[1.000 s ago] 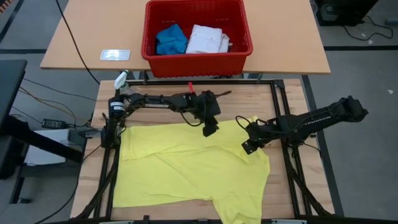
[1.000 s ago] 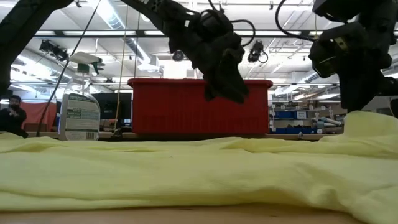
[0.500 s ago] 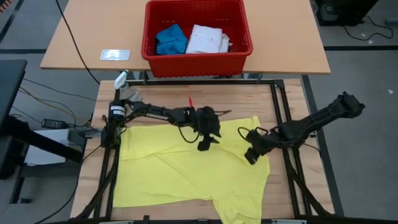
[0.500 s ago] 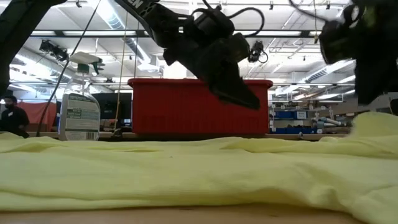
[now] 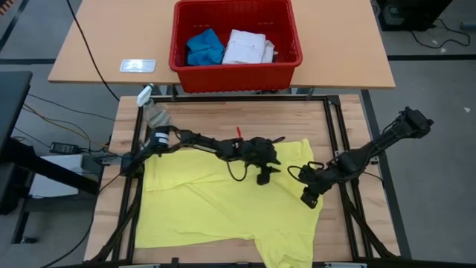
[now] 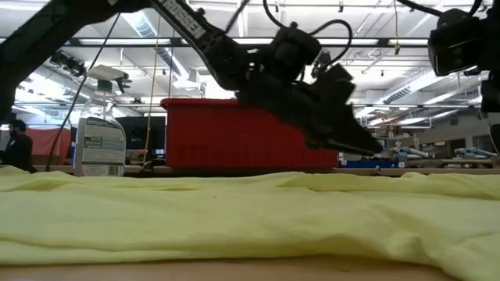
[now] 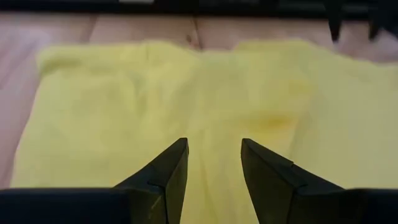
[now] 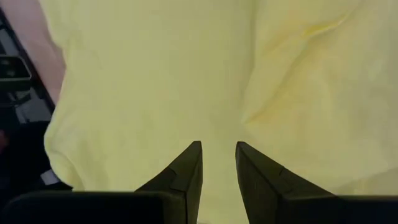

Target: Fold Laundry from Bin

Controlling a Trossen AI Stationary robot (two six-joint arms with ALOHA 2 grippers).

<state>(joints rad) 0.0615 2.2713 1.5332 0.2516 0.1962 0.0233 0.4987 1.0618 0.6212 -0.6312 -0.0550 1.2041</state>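
The bright yellow T-shirt [image 5: 223, 197] lies spread flat on the wooden table, and it also shows in the low view [image 6: 234, 218]. My left gripper [image 5: 265, 176] is open a little above the shirt's far right part [image 7: 214, 93]; in the low view it slants down toward the cloth [image 6: 355, 140]. My right gripper [image 5: 309, 199] is open over the shirt's right edge [image 8: 217, 74]. The red bin [image 5: 236, 36] stands on the tan table beyond, with the blue piece [image 5: 203, 46] and the white shirt [image 5: 248, 46] inside. The dark grey piece is mostly hidden.
A spray bottle [image 6: 100, 140] stands at the wooden table's far left corner [image 5: 146, 95]. A white card [image 5: 137, 65] lies on the tan table. Black frame rails [image 5: 331, 126] run along the table's sides. A person [image 6: 16, 144] stands far off in the room.
My left gripper has gone toward the table's right and near edges, come down and tipped closer to level over the shirt. My right gripper has gone toward the near edge. The shirt's right part, raised a second ago, now lies lower and flatter.
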